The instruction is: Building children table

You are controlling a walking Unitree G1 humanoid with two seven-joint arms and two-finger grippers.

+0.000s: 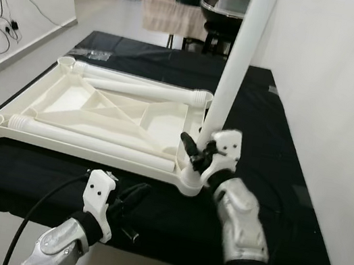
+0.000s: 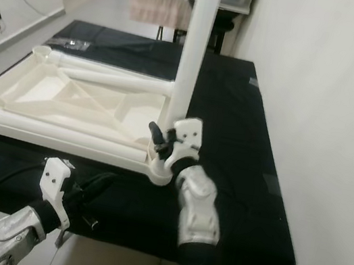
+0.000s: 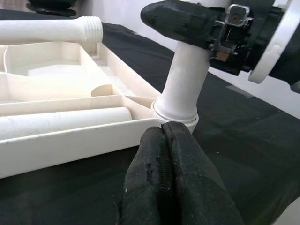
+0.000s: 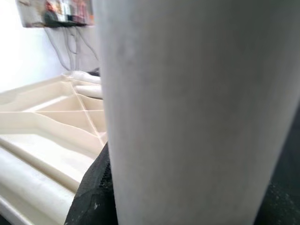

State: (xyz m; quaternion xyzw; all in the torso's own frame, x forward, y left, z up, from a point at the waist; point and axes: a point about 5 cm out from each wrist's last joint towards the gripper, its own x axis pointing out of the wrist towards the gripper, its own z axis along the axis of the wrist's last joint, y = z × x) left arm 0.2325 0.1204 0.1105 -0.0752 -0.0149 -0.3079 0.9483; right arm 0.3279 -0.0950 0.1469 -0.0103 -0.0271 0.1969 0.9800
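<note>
Cream-white plastic children's tabletop [image 1: 98, 115] lies upside down on the black-covered surface [image 1: 284, 145], ribbed underside facing up. Three loose white plastic legs rest inside it: two [image 1: 140, 87] along the far edge, one with its threaded end toward the right; one [image 1: 86, 142] along the near edge, threaded end toward the left.

A fourth long white plastic tube leg [image 1: 239, 61] stands nearly upright in the near right corner socket [image 1: 191, 176] of the tabletop, leaning slightly to the right at the top.

My right claw [image 1: 195, 151] is at the base of this upright leg, just above the socket. One black finger [image 3: 180, 21] presses across the tube, and the right wrist view has the tube directly against the fingers. The claw is clamped on the leg.

My left claw [image 1: 129, 200] sits low at the near edge of the surface, just in front of the tabletop's near rim and close to the corner socket, not touching it. Its two black fingers [image 3: 164, 178] are pressed together, holding nothing.

Cables hang down the wall at far left [image 1: 2, 12].
</note>
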